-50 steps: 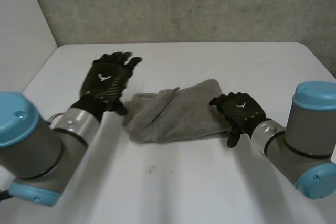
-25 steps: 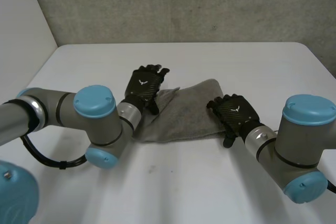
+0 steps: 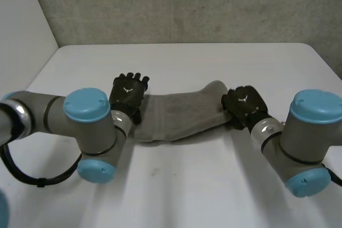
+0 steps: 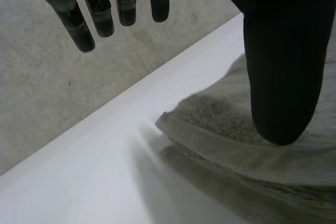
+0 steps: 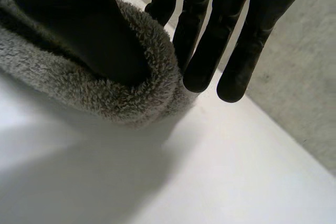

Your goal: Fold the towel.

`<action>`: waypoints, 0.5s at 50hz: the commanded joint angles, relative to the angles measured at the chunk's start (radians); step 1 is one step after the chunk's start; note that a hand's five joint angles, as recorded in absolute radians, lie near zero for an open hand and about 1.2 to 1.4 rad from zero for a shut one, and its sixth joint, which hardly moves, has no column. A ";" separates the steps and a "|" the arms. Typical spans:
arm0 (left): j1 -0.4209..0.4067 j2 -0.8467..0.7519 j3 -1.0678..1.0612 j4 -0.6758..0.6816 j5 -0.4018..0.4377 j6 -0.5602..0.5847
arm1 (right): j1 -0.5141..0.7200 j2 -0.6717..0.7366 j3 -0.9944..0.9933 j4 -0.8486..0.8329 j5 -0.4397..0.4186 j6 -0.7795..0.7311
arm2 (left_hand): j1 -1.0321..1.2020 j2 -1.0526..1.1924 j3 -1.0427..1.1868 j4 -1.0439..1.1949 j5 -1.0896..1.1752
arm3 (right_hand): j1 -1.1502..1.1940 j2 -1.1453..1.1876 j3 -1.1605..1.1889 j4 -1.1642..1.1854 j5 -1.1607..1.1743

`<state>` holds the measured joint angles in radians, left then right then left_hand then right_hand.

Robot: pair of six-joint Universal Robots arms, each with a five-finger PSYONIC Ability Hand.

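Your left hand [image 3: 128,90] has swung in onto the grey towel [image 3: 179,113]. Its fingers are straight and spread, and its thumb rests on the folded edge without gripping. The towel now lies stretched between both hands on the white table [image 3: 203,185]. Your right hand [image 3: 245,102] has closed and pinches the other end's rolled edge between thumb and fingers. The next fold looks set up.

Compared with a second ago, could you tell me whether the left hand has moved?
Yes. The left hand has drawn back from the far edge of the table and shifted slightly right, to the left end of the towel.
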<state>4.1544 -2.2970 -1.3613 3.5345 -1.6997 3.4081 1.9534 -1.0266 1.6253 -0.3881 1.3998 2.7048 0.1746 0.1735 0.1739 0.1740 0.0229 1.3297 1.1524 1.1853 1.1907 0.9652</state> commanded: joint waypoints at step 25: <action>0.184 0.422 -0.338 -0.002 0.000 -0.081 | 0.403 0.296 -0.461 0.226 -0.289 -0.431 | 0.051 0.052 0.051 0.051 0.028 | 0.067 0.244 0.211 0.206 0.257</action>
<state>4.3214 -1.8927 -1.6775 3.5340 -1.7028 3.3773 2.3241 -0.8031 1.1564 -0.1951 1.1770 2.2713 0.1938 0.1945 0.1936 0.1930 0.0243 1.3539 1.1617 1.1853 1.1909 0.9863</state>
